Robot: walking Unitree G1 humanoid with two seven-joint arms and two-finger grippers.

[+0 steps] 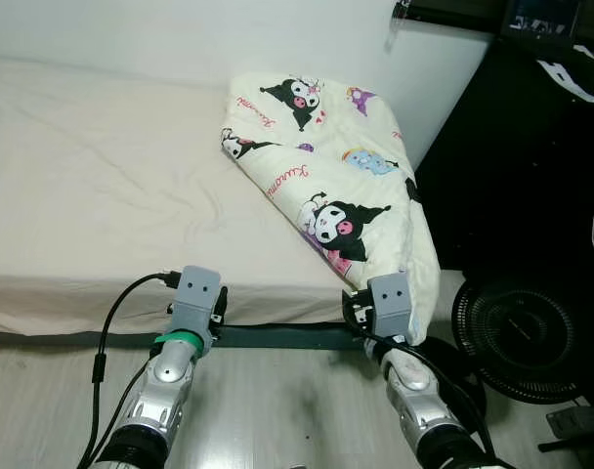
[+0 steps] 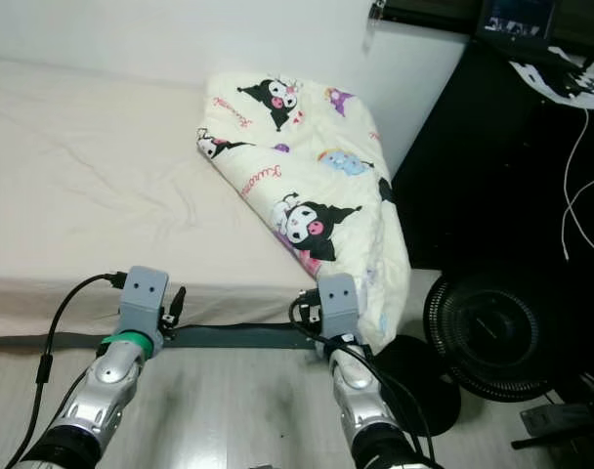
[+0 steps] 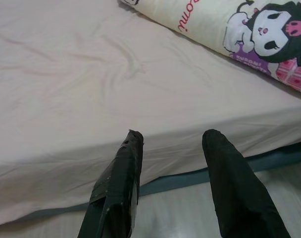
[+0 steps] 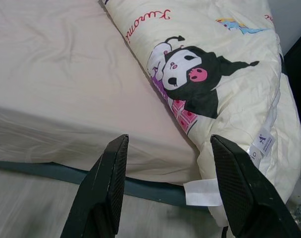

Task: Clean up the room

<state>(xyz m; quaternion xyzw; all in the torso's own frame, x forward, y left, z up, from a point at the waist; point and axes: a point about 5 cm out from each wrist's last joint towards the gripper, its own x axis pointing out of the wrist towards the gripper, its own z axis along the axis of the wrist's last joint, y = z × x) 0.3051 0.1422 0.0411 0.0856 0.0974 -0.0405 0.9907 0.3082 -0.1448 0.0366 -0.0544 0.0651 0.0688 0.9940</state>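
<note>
1. Cream cartoon-print quilt (image 1: 326,166) — bunched at the bed's (image 1: 92,195) right end, long axis running back to front, its corner spilling over the edge.
2. Right gripper (image 4: 168,191), jaws apart, is nearer; left gripper (image 3: 173,163) also spread, fronting bare sheet.

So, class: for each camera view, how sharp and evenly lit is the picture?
Eye views: evenly lit and sharp on the cream cartoon-print quilt, though the black round floor fan sits in dark surroundings. Left wrist view: the left gripper looks soft against the pale pink bedsheet. Right wrist view: the right gripper and quilt print are crisp.
</note>
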